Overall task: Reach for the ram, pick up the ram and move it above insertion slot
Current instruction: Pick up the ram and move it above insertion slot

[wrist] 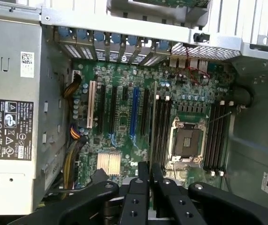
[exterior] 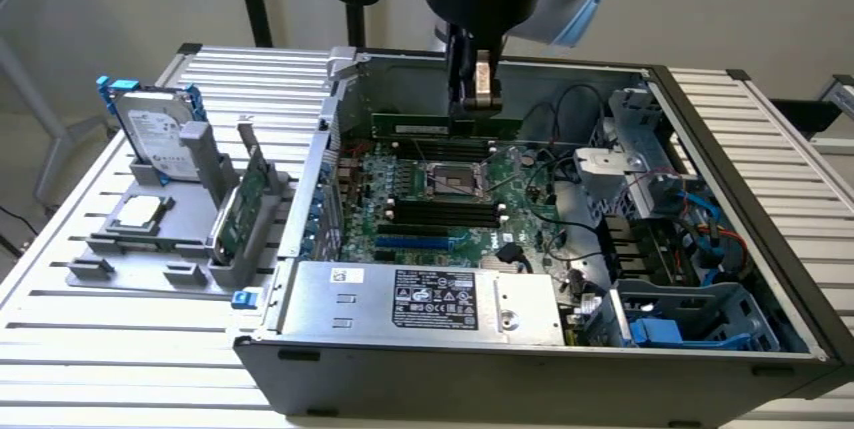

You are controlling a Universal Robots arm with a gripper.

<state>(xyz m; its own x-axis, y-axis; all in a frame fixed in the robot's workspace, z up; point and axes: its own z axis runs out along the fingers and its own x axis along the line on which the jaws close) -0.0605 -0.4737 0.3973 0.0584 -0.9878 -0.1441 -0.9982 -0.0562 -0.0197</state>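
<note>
end effector (exterior: 475, 106) apparently gripping ram (exterior: 424, 126), above motherboard (exterior: 441, 204)

Soft, even daylight is washing over the ribbed table (exterior: 120, 339), leaving its pale slats slightly overexposed. The open computer case (exterior: 534, 349) is sitting dimmer inside, its far wall shading the motherboard (wrist: 124, 117). The power supply label (wrist: 7, 129) is staying legible, while the gripper (wrist: 149, 180) is looming dark and soft-edged.

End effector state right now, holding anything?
End effector: closed on the ram, held by its top edge over the motherboard inside the open computer case.
</note>
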